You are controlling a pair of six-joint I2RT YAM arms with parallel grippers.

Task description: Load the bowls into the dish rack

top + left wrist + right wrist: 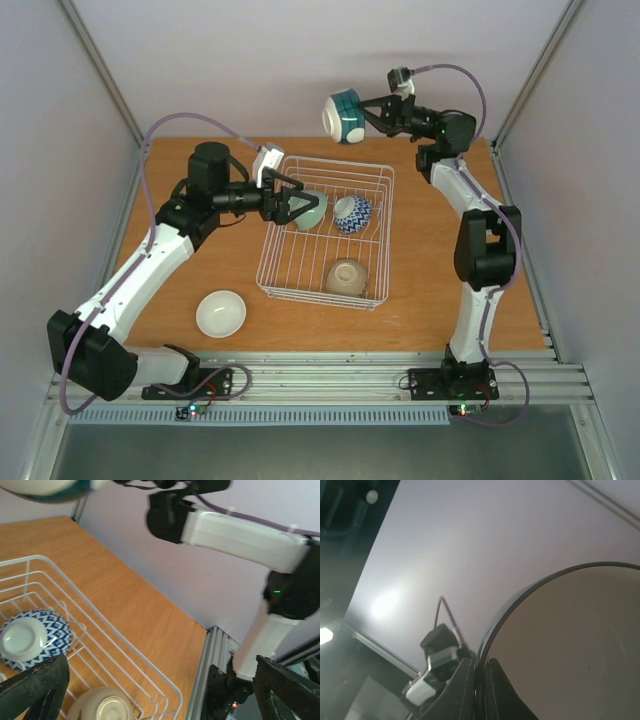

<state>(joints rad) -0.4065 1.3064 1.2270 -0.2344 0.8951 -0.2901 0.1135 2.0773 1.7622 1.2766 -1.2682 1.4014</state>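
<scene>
The white wire dish rack point(300, 270) stands mid-table. In it are a pale green bowl point(313, 211), a blue patterned bowl point(352, 214) and a beige bowl point(346, 277). A white bowl point(221, 313) sits on the table left of the rack. My left gripper point(290, 205) is open at the rack's left edge, next to the green bowl; in its wrist view point(161, 662) nothing lies between the fingers. My right gripper point(366, 112) is shut on the rim of a teal and white bowl point(343, 116), held high above the rack's far edge. The rim shows pinched in the right wrist view point(479, 690).
The left wrist view shows the blue patterned bowl point(30, 637) and beige bowl point(102, 707) in the rack point(125, 645), and the right arm point(240, 530) beyond. Bare wood lies right of the rack. Grey walls enclose the table.
</scene>
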